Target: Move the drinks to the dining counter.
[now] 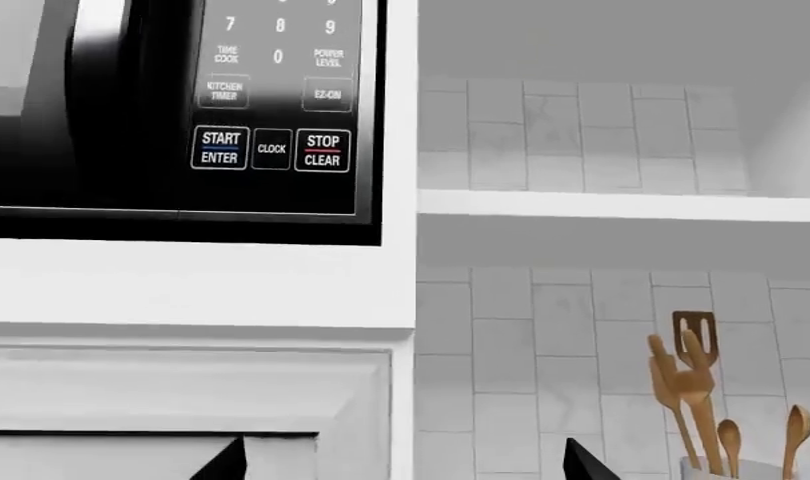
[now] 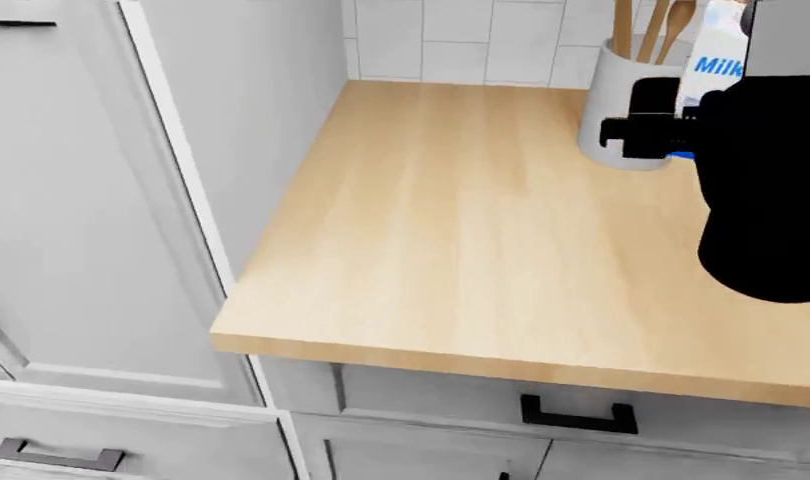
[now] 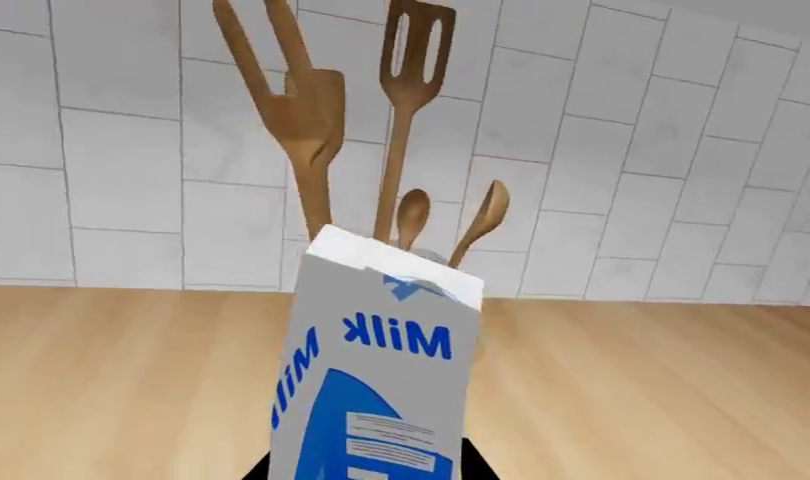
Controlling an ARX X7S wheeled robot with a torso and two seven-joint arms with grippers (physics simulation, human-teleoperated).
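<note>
White tiled walls back a light-wood worktop (image 2: 472, 230) that sits over pale drawers with black handles (image 2: 577, 414), beside a tall white cabinet (image 2: 98, 200). At the far right of the worktop in the head view stands a grey-white pot (image 2: 624, 105) holding wooden utensils (image 2: 641, 27), and the white-and-blue Milk carton (image 2: 715, 62) shows just beside it, partly hidden behind the black bulk of the right arm (image 2: 765, 190). The right wrist view looks straight at the Milk carton (image 3: 378, 390), which fills the middle of that picture, tilted slightly, with the wooden utensils (image 3: 365, 140) rising close behind it against the tiles; black jaw tips of the right gripper (image 3: 365, 470) show on either side of the carton's lower part, but whether they are clamped on it cannot be told. The left wrist view faces a black microwave (image 1: 178, 110) set in white cabinetry, its keypad reading START, CLOCK and STOP; two dark jaw tips of the left gripper (image 1: 405, 462), standing apart with nothing between them, show at the picture's lower edge, and the utensils (image 1: 705, 400) stand off to one side.
</note>
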